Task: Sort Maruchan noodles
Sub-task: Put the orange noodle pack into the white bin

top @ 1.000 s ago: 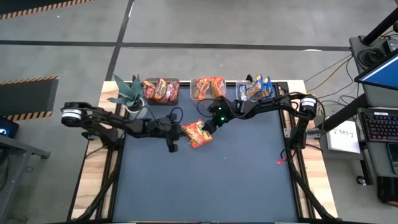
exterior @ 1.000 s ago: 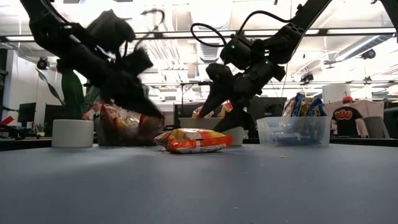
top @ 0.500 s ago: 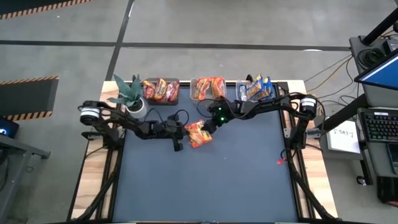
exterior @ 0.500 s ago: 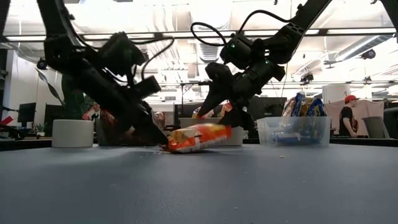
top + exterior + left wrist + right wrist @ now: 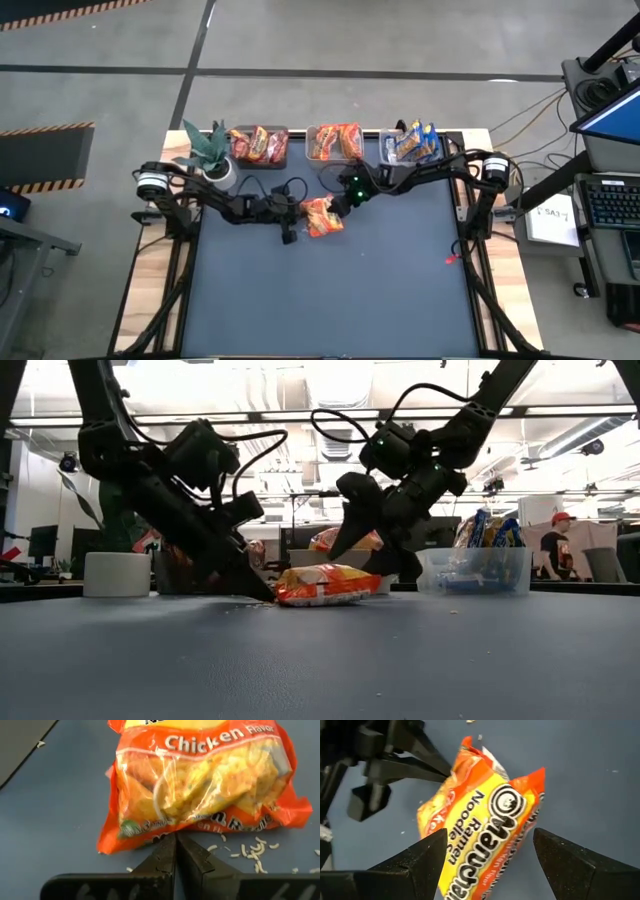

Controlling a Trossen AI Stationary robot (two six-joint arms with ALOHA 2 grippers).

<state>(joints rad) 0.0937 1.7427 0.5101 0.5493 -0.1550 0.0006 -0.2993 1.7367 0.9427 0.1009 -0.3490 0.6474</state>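
A potted plant stands at the back left corner of the table. Just right of it along the far edge sit three bins: one with dark red packets, one with orange packets, one with blue-and-yellow packets. In front of them, near mid-table, the left pincer has its fingers pressed together, tips against the left edge of a lone orange packet; noodle crumbs lie scattered beside them. That packet lies flat on the table, printed face up, its long axis slanting from back left toward front right. The right pincer hovers over its far end, fingers spread wide.
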